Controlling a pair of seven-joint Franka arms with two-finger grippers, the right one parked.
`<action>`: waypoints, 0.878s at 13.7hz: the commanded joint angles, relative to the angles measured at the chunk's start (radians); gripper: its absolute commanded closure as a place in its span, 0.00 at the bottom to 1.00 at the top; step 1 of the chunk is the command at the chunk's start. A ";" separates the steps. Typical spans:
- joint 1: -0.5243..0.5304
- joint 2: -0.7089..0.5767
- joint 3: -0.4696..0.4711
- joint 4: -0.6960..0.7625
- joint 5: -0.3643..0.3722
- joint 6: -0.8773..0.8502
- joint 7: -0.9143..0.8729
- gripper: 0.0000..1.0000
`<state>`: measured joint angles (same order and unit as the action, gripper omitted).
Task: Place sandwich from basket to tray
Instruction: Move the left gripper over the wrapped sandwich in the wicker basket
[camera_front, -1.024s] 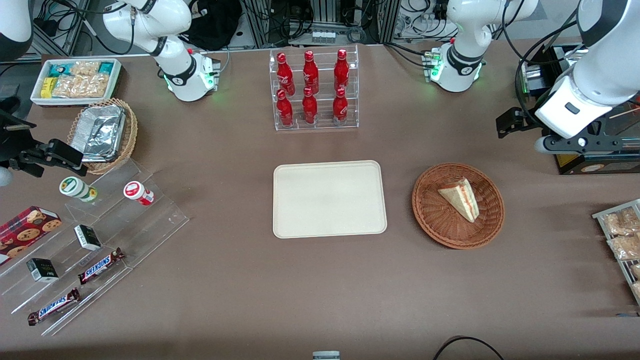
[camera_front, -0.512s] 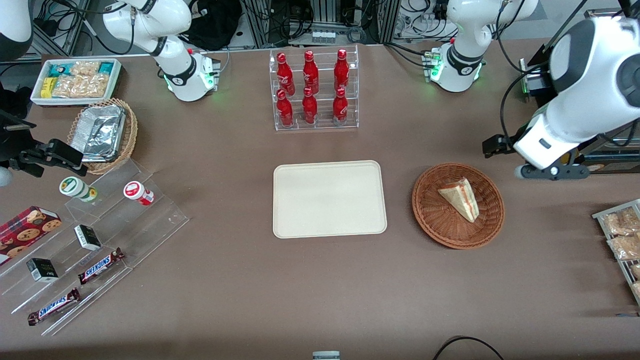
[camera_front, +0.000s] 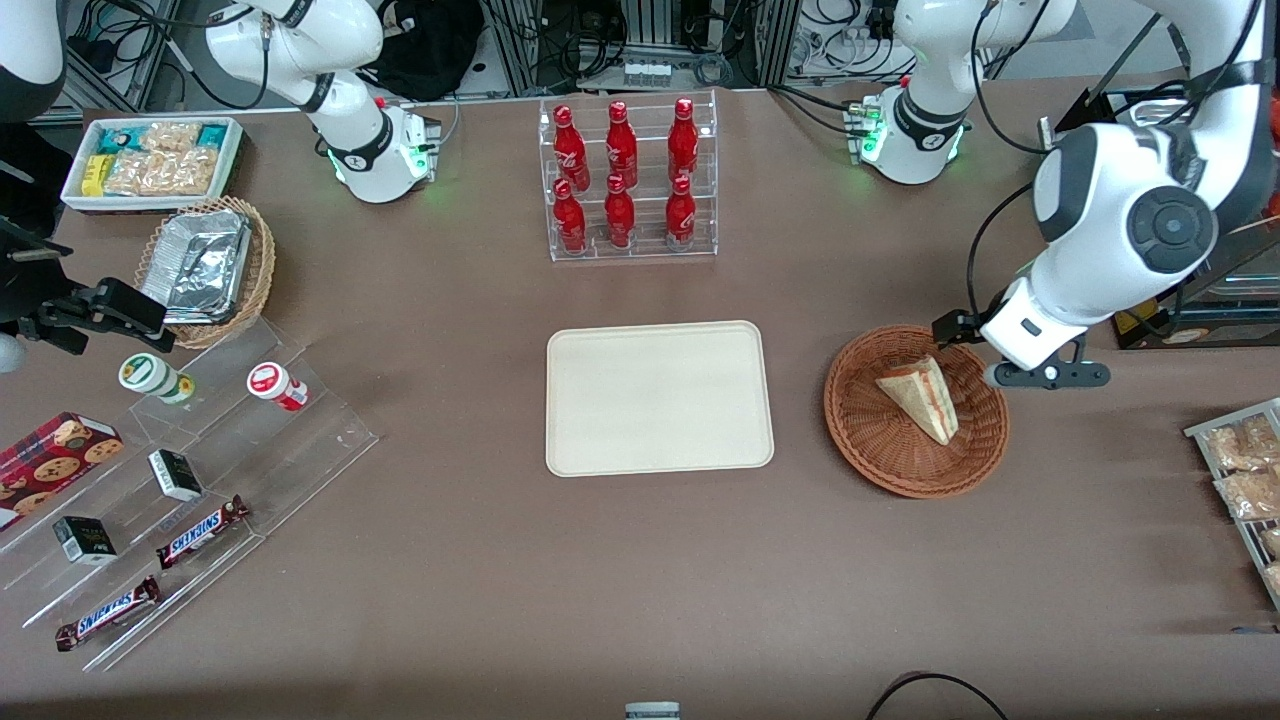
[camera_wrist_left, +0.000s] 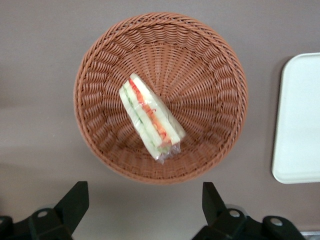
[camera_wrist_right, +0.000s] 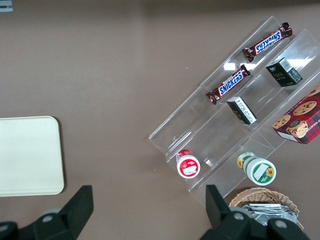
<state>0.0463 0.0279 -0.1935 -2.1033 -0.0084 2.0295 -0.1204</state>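
Note:
The sandwich (camera_front: 922, 397), a wrapped white wedge with red and green filling stripes, lies in the round reddish-brown wicker basket (camera_front: 880, 470). The cream tray (camera_front: 660, 398) sits beside the basket, toward the parked arm's end, with nothing on it. My left gripper (camera_front: 1003, 347) hangs above the basket's rim on the side toward the working arm's end. In the left wrist view the gripper (camera_wrist_left: 145, 192) is open, its two black fingers wide apart over bare table just outside the basket (camera_wrist_left: 100, 75). The sandwich (camera_wrist_left: 150, 120) lies untouched and the tray's edge (camera_wrist_left: 300, 120) shows too.
A clear rack of red bottles (camera_front: 625, 180) stands farther from the camera than the tray. Toward the parked arm's end are a tan basket of foil containers (camera_front: 205, 265), a white bin of snacks (camera_front: 150, 160) and acrylic steps with candy bars (camera_front: 190, 470). Snack packets (camera_front: 1245, 480) lie at the working arm's end.
The left arm has swung in from the working arm's end of the table toward the basket and nearer the camera. Its gripper now hangs over the basket's rim. The sandwich has not moved.

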 joint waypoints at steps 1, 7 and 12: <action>0.014 -0.020 -0.008 -0.116 -0.002 0.147 -0.054 0.00; 0.004 0.006 -0.011 -0.150 -0.001 0.216 -0.439 0.00; 0.000 0.047 -0.012 -0.176 -0.001 0.313 -0.701 0.00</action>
<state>0.0457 0.0606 -0.1992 -2.2688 -0.0086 2.3033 -0.7240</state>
